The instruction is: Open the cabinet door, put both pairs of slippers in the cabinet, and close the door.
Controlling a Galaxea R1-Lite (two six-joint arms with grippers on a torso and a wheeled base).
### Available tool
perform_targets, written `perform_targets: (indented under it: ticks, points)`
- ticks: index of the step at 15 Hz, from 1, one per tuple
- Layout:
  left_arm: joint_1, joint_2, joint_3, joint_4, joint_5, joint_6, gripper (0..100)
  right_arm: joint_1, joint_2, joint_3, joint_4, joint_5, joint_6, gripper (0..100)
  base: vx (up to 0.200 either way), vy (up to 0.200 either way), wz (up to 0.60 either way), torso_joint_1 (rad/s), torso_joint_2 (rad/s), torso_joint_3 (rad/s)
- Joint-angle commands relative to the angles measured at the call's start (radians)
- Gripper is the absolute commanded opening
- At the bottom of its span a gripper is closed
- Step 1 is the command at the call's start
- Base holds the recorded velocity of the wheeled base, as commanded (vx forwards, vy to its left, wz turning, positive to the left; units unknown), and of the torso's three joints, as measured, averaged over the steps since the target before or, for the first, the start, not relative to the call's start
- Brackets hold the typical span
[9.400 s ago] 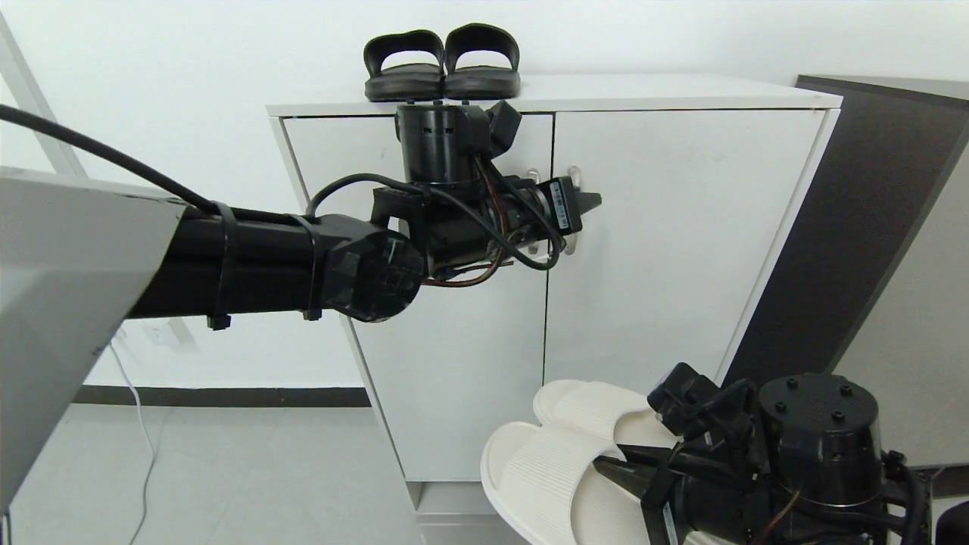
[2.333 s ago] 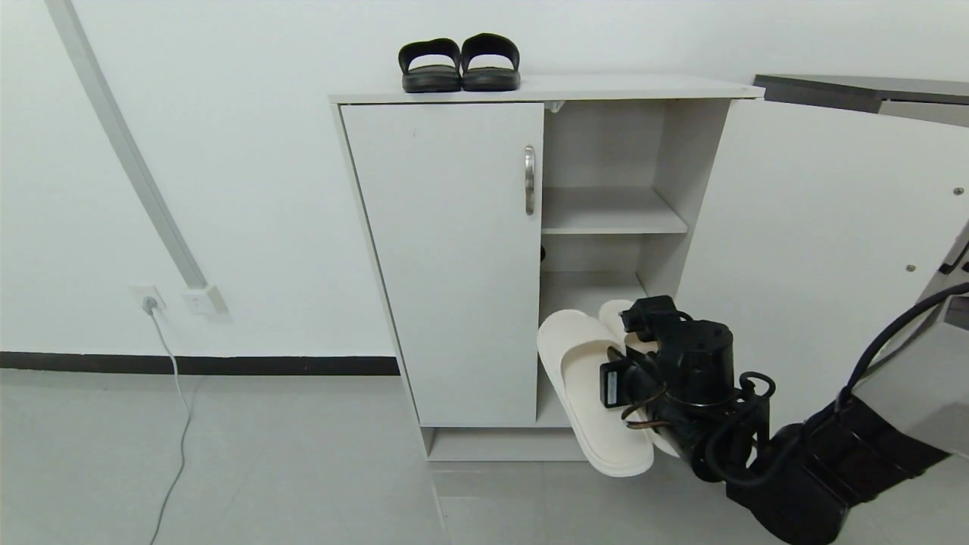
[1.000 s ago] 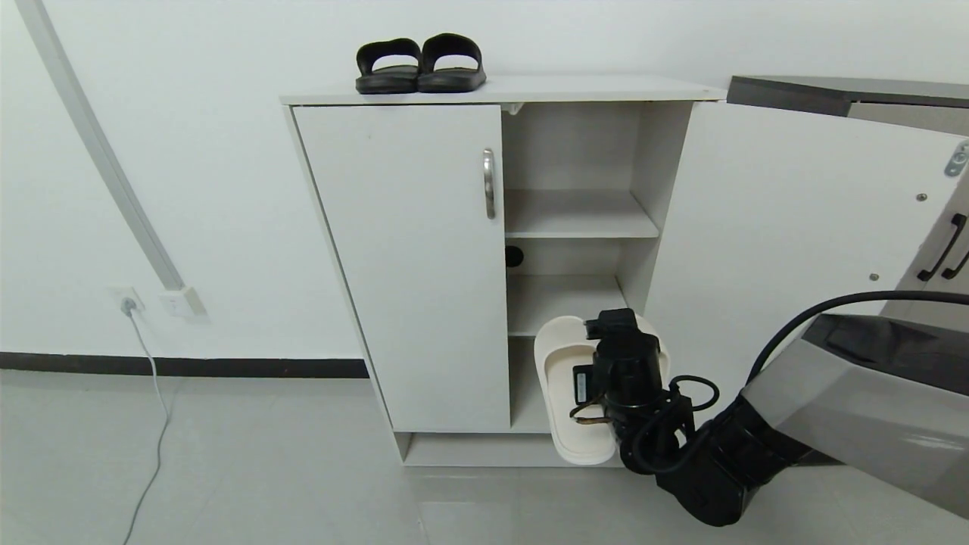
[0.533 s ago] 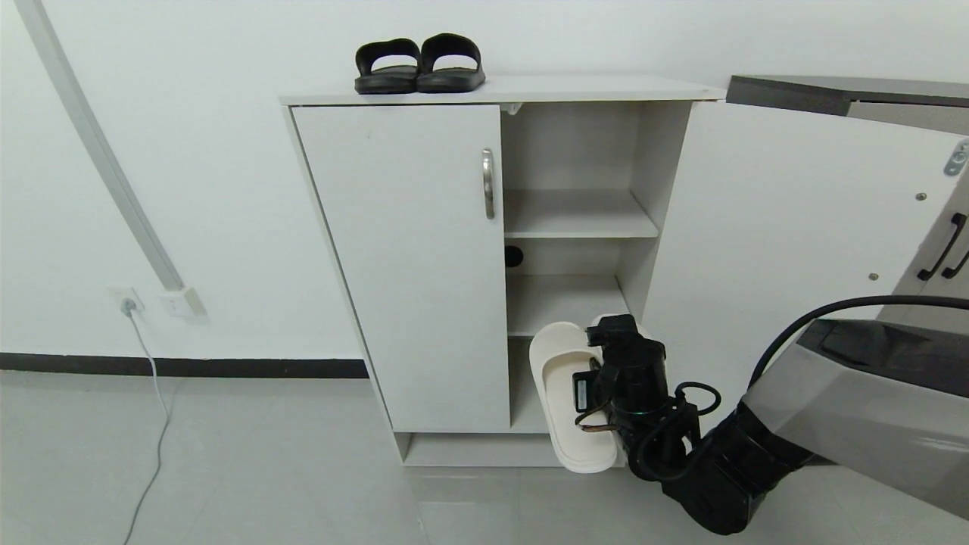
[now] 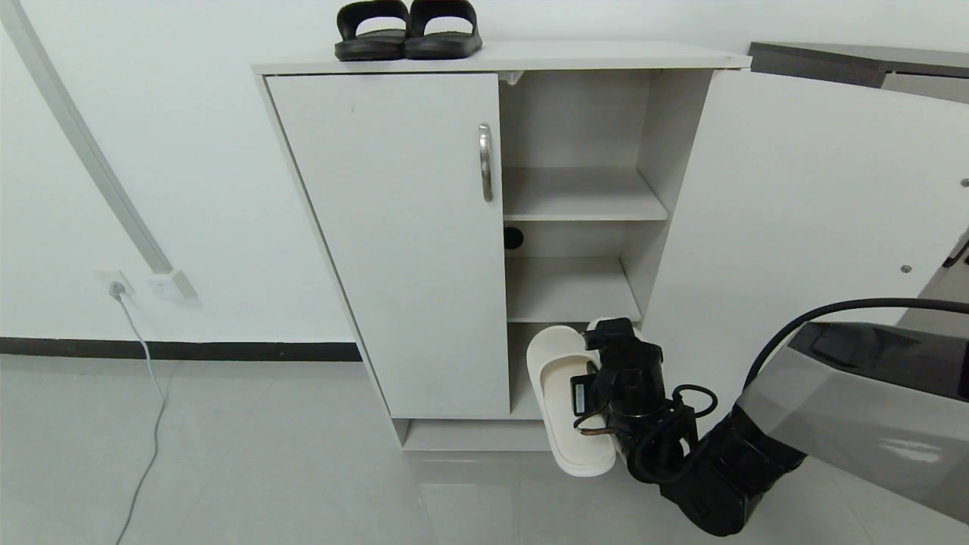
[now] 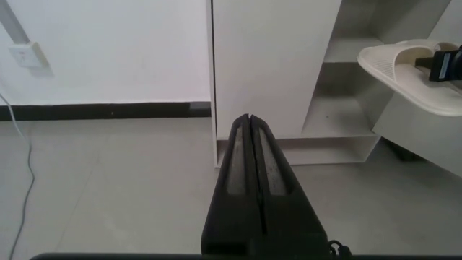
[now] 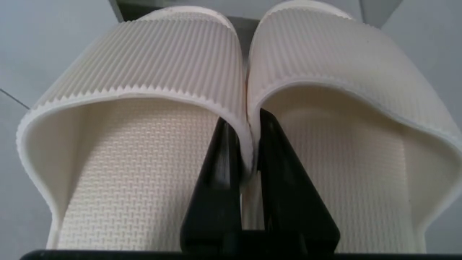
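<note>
White slippers (image 7: 144, 137) hang side by side in the right gripper (image 7: 246, 148), whose jaws are clenched on the two inner strap edges where the pair meets. One slipper lies to each side of the jaws, with the ribbed straps and toes pointing ahead of the fingertips. The head view shows the pair held clear of the floor (image 5: 227, 469), low down in front of the open right half of the cabinet (image 5: 484, 57). The toes point toward the cabinet and the heels hang out past its base.

Just beyond the jaws is the bottom compartment. The lower shelf (image 5: 568, 291) is above it and the upper shelf (image 5: 579, 197) higher again. A dark round hole (image 5: 513, 238) shows in the back panel between the two shelves. The right door (image 5: 795, 212) stands swung wide, off to the right of the jaws. The left door (image 5: 401, 242), to their left, is closed, with its metal handle (image 5: 484, 163) upright along its inner edge.

Black slippers (image 5: 409, 30) sit as a pair on the cabinet top, well above the jaws and over the closed door.

The left gripper (image 6: 249, 126) is well apart from the cabinet, with its jaws pressed together on nothing. Far left of both, a wall socket (image 5: 113, 288) has a cable (image 5: 144, 424) trailing down to the floor.
</note>
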Motion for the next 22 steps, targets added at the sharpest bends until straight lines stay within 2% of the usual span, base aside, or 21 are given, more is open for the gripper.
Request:
perform_targets:
  ticks: [1,9,12,13,14,22]
  points:
    - [0.000,0.002,0.000,0.000,-0.001,0.000,0,0.001,0.001,-0.002,0.000,0.001,0.000,0,0.000,0.000,0.00,0.002,0.00,-0.198]
    - [0.000,0.002,0.000,0.000,-0.001,-0.002,0,0.001,0.021,-0.002,-0.013,-0.005,0.000,0,0.000,0.000,0.00,0.001,0.00,-0.200]
    - [0.000,0.002,0.000,0.000,-0.001,-0.002,0,0.002,0.041,0.017,-0.237,-0.008,-0.098,0,0.000,0.000,0.00,0.006,0.00,-0.040]
    - [0.000,0.002,0.000,0.000,-0.001,-0.002,0,0.002,0.041,0.017,-0.237,-0.008,-0.098,0,0.000,0.000,0.00,0.000,0.00,0.000]
    - [0.000,0.002,0.000,0.000,-0.001,-0.003,0,0.001,0.055,0.046,-0.388,0.000,-0.201,0,0.000,0.000,0.00,0.000,0.00,0.000]
    - [0.000,0.002,0.000,0.000,0.001,-0.003,0,-0.004,0.077,0.041,-0.390,0.000,-0.205,0,0.000,0.000,0.00,0.000,0.00,0.000]
